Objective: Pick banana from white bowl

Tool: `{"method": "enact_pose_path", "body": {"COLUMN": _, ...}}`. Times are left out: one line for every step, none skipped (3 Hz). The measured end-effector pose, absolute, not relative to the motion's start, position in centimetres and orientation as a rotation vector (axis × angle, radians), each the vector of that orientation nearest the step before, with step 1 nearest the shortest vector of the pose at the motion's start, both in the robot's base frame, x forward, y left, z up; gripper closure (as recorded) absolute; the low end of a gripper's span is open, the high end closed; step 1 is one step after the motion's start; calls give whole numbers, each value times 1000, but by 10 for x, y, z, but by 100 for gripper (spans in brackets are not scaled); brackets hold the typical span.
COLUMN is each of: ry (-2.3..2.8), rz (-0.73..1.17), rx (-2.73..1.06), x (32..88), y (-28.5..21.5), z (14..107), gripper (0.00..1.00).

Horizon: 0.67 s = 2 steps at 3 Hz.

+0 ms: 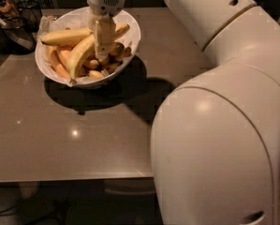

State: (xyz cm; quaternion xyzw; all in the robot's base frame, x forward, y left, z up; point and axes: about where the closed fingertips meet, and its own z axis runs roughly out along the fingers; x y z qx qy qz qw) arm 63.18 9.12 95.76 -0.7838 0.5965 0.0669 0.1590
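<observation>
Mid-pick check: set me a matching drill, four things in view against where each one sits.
Things:
A. large round white bowl
B. pincer
C. stubby orange banana
D. bulky white robot arm

Places:
1. fills the right side of the view
2. on the far left part of the grey-brown table
3. inside the bowl, by its left wall
4. pointing down into the middle of the bowl

Pairs: A-2, B-4, C-3, D-1
</observation>
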Motion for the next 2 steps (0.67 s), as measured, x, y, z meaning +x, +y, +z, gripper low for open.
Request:
{"method": "enact_pose_path", "body": {"ry": 1716, "rz": 205, "rx": -2246, "x": 631, "y": 90, "z": 953, "gripper": 28}}
{"method": "enact_pose_path", "body": {"ry": 1716, "rz": 205, "rx": -2246, "x": 631, "y": 90, "z": 957, "gripper": 29}}
